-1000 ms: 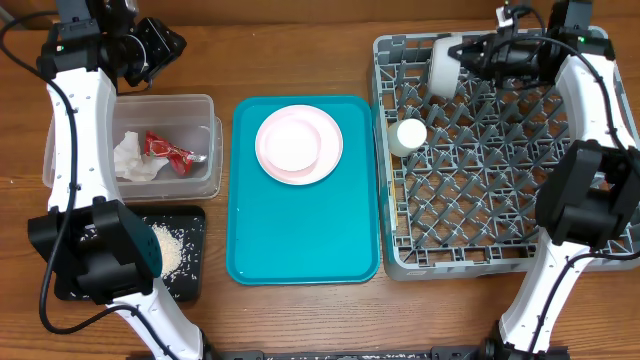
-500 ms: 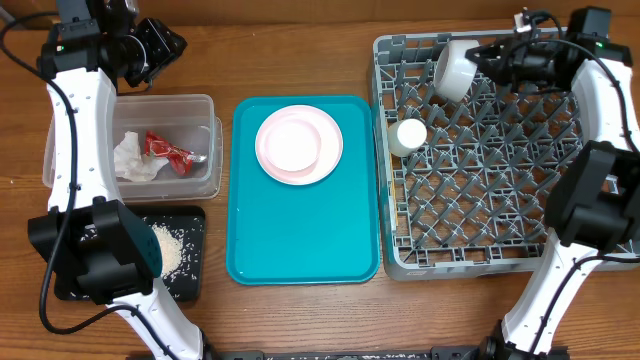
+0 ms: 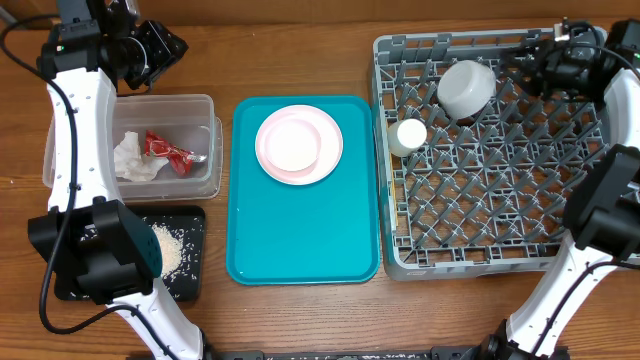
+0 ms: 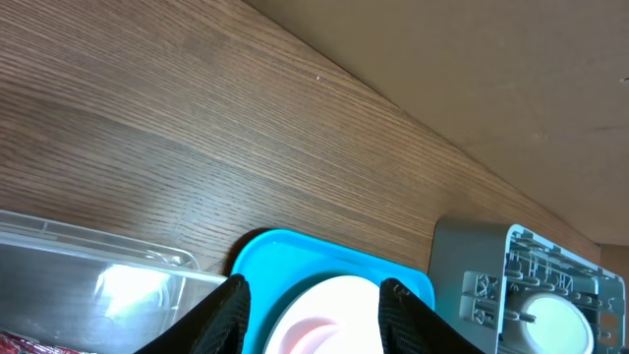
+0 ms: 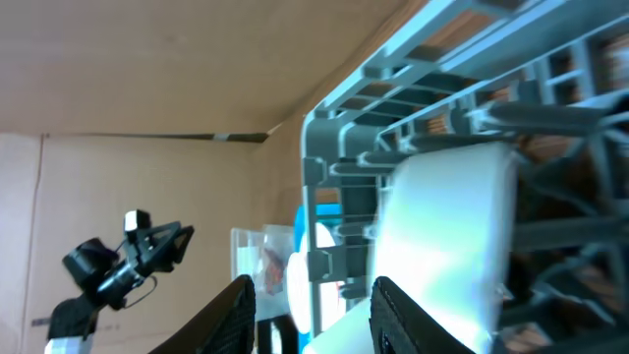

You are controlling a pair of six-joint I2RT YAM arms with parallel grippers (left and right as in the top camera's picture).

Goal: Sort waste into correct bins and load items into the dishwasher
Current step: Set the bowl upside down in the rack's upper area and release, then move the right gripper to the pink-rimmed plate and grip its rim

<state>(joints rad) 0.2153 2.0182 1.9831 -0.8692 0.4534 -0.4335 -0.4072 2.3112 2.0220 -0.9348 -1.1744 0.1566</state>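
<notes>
2 bins sit at the left of the tabletop (image 3: 300,40): a clear tub (image 3: 205,110) holding the napkin (image 3: 130,160) and red wrapper (image 3: 165,148), and below it a black tray (image 3: 195,215) with rice grains (image 3: 172,250). Above the tub the left claw (image 4: 313,317) is spread and empty. On the teal tray (image 3: 300,240) the small dish (image 3: 290,145) lies on the plate (image 3: 330,162). In the rack (image 3: 480,220), the cup (image 3: 410,135) sits by the left wall and the bowl (image 3: 466,88) near the back; the right claw (image 5: 313,320) is spread, apart from it.
</notes>
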